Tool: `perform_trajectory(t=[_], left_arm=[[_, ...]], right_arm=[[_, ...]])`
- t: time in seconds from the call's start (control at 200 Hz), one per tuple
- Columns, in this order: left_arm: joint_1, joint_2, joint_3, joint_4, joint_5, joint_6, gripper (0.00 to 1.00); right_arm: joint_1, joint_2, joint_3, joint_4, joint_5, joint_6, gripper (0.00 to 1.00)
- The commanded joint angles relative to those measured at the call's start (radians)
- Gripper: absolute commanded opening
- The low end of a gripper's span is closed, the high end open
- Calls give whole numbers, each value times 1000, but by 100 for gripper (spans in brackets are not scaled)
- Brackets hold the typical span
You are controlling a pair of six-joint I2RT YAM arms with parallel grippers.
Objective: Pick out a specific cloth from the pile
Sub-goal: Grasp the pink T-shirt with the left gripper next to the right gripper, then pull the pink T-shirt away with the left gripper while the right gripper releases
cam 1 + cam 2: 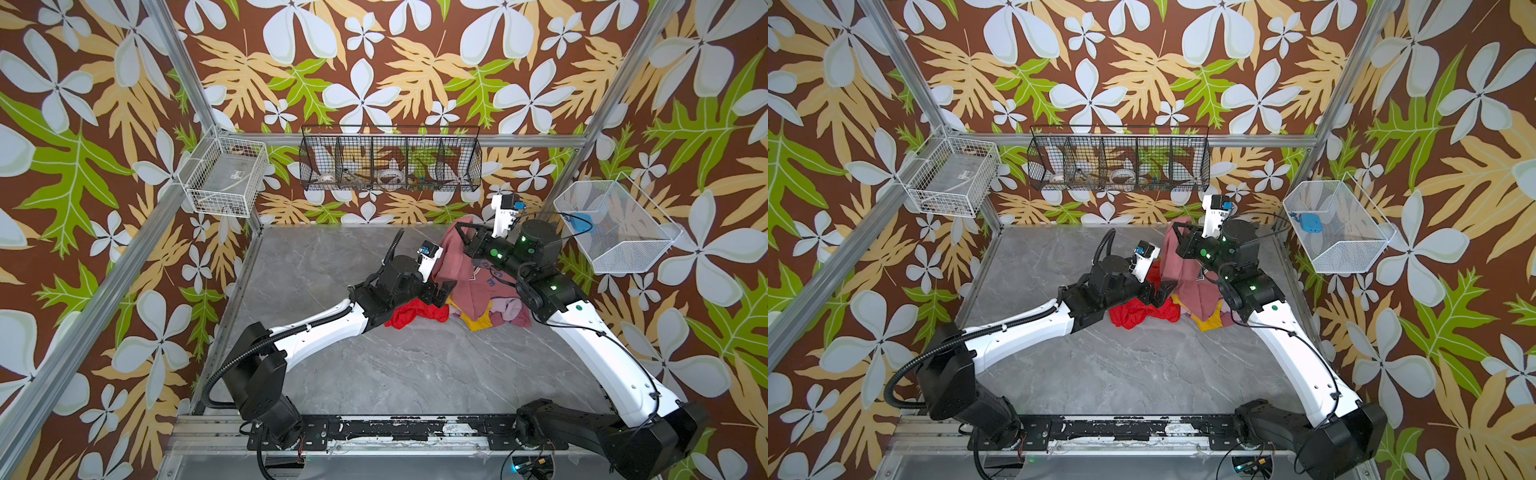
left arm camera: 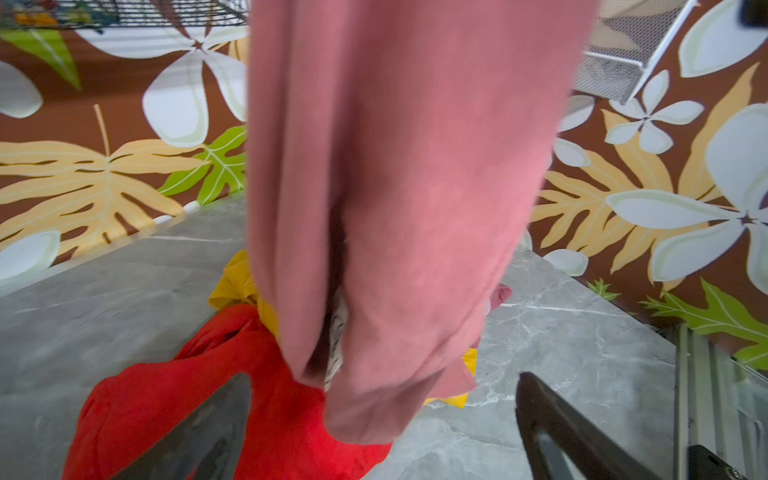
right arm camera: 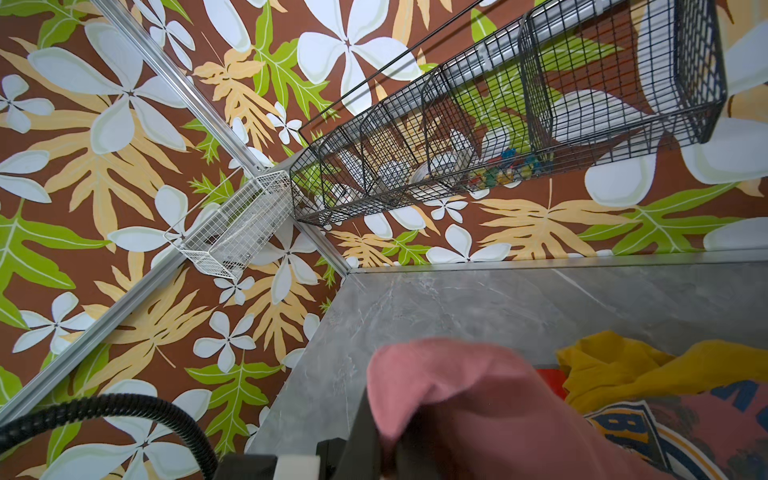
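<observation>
Right gripper point(image 1: 460, 231) pinches the pink cloth point(image 1: 451, 266), which hangs over the pile point(image 1: 415, 316) (fabric hides its fingertips). Left gripper point(image 1: 444, 293) gapes wide beside it, holding nothing.

The cloth point(image 1: 455, 257) hangs above the pile point(image 1: 409, 316) on the table point(image 1: 395, 374).

twin overhead views; wrist views close over the pile point(image 2: 137, 407)
</observation>
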Motion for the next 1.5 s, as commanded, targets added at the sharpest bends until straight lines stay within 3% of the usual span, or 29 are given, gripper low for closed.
perform_trajectory(t=[0.0, 0.065, 0.14, 0.245, 0.33, 0.43, 0.546, 0.661, 1.011, 1.496], left_arm=[[-3, 39, 59, 14, 6, 18, 100], [-3, 72, 107, 4, -16, 4, 100], [-3, 110, 166, -31, -20, -3, 91], [-3, 124, 202, -61, -28, -31, 52], [-2, 93, 182, -50, -37, -44, 28], [-2, 32, 160, -42, -46, -49, 0], [-3, -39, 151, -43, -73, -57, 0], [-2, -102, 158, -43, -92, -62, 0], [-2, -180, 266, -106, -155, -60, 0], [2, -196, 502, -249, -318, 33, 0]], right_arm=[[0, -10, -9, 25, 8, 2, 0], [0, -11, -12, 25, 13, 0, 0], [-1, -18, -12, 12, 34, -9, 0], [-8, -30, -9, -30, 83, -30, 0], [-20, -42, -18, -61, 110, -43, 0], [-49, -56, -44, -72, 114, -40, 10], [-62, -72, -61, -85, 146, -52, 45], [-62, -89, -70, -88, 175, -80, 65], [-62, -149, -101, -146, 333, -159, 100], [-62, -204, -158, -121, 348, -278, 100]])
